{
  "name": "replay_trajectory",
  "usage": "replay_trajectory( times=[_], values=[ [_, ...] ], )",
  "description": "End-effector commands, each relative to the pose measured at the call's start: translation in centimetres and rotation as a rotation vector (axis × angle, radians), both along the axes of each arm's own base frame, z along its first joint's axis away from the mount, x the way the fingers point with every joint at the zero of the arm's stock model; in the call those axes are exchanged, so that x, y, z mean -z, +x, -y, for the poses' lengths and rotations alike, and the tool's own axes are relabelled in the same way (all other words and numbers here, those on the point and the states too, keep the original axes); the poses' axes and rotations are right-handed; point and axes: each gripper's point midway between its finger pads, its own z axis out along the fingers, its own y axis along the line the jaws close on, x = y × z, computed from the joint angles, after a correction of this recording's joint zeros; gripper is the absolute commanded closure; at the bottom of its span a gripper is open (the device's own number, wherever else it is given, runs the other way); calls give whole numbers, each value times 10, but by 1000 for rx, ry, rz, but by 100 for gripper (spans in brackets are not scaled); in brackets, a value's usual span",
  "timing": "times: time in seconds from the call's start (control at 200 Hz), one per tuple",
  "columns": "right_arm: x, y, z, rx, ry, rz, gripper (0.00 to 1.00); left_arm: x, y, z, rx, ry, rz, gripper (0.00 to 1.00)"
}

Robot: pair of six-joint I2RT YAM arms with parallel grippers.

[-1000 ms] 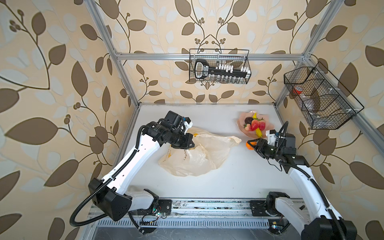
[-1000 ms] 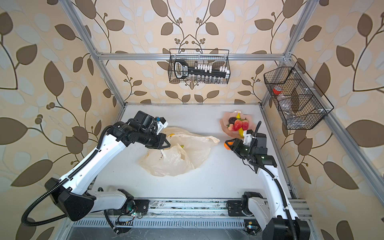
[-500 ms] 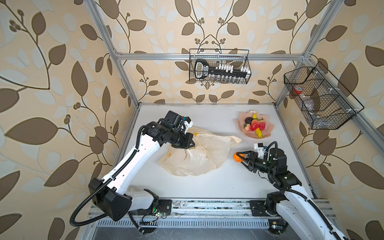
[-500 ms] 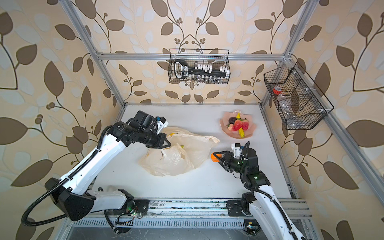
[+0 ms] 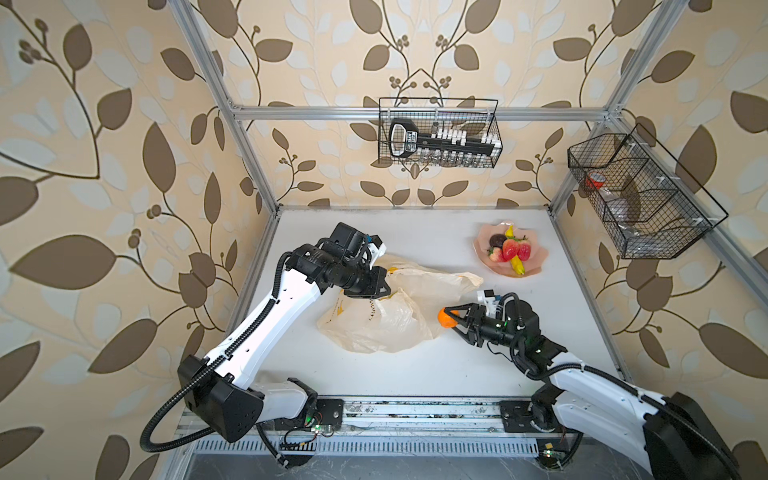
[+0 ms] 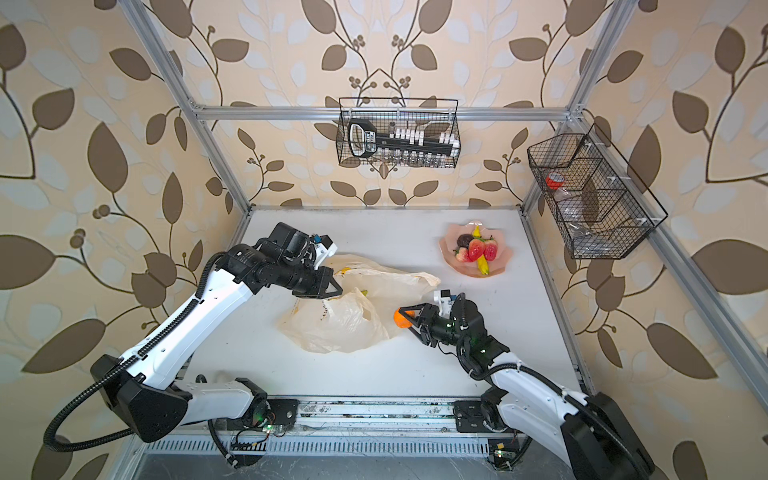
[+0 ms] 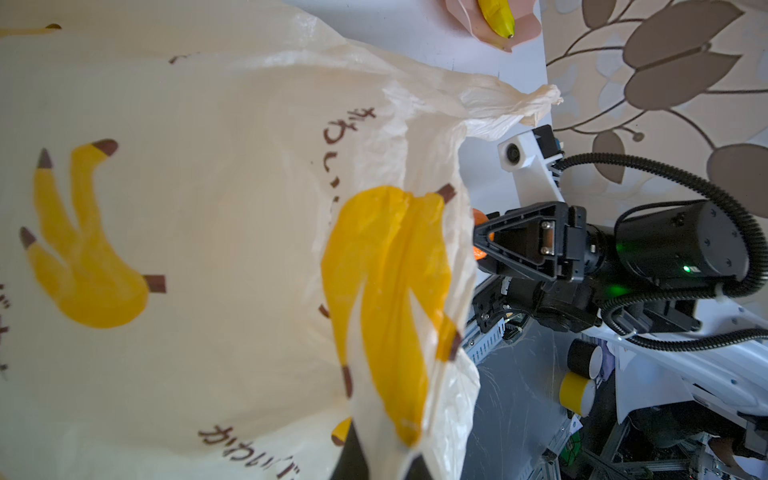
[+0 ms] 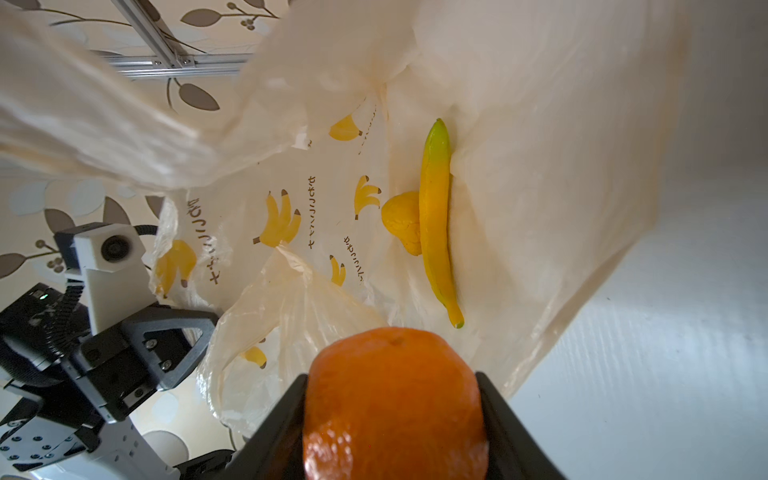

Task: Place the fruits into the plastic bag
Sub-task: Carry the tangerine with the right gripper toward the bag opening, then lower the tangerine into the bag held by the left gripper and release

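Both top views are bright and evenly lit by soft, diffuse light. The white bench (image 5: 415, 374) carries only a faint, soft-edged shadow along the near side of the plastic bag (image 5: 386, 328). Far from the bag, toward the picture edges, the wallpaper (image 5: 83, 166) looks stretched and a little soft. In the left wrist view the bag sits close to the lens, glowing with light through it, its print blurred; beyond it the scene is dimmer. In the right wrist view the orange (image 8: 395, 399) is slightly out of focus with small glints, and the bench beside the bag washes out to white.

orange (image 8: 395, 403) cut by frame edge, pear (image 8: 401, 220) half behind banana (image 8: 436, 224)
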Motion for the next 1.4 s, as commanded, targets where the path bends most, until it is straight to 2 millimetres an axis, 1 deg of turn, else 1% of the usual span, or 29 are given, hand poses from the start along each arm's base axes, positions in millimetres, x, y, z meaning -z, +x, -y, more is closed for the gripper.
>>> replay_trajectory(
  times=[0.0, 0.07, 0.215, 0.455, 0.55, 0.795, 0.955, 1.025, 1.155, 1.255, 1.395],
  values=[
    [-40, 22, -20, 7, 105, 98, 71, -5, -8, 1, 19, -28, 10, 100],
    [-41, 27, -34, -24, 100, 101, 71, -4, -8, 1, 21, -27, 8, 100],
    [-38, 37, -56, -58, 103, 98, 72, -3, -10, 1, 22, -32, 5, 100],
    [-33, 42, -98, -142, 122, 72, 73, -5, -7, 4, 19, -45, 13, 100],
    [-30, 40, -115, -179, 135, 54, 73, -6, -5, 4, 16, -44, 19, 100],
    [-15, 31, -150, -279, 141, -26, 75, -4, 0, 5, 5, -41, 27, 100],
    [-4, 20, -171, -362, 141, -93, 74, -2, 3, 6, 1, -43, 29, 100],
    [1, 15, -181, -402, 134, -118, 73, -1, 5, 7, 0, -47, 26, 100],
    [9, 10, -192, -448, 106, -157, 67, 0, 5, 9, -1, -53, 23, 100],
    [15, 9, -197, -468, 84, -178, 62, 2, 6, 9, -3, -52, 21, 100],
    [21, 8, -198, -487, 52, -194, 57, 4, 5, 10, 0, -50, 17, 100]
  ],
)
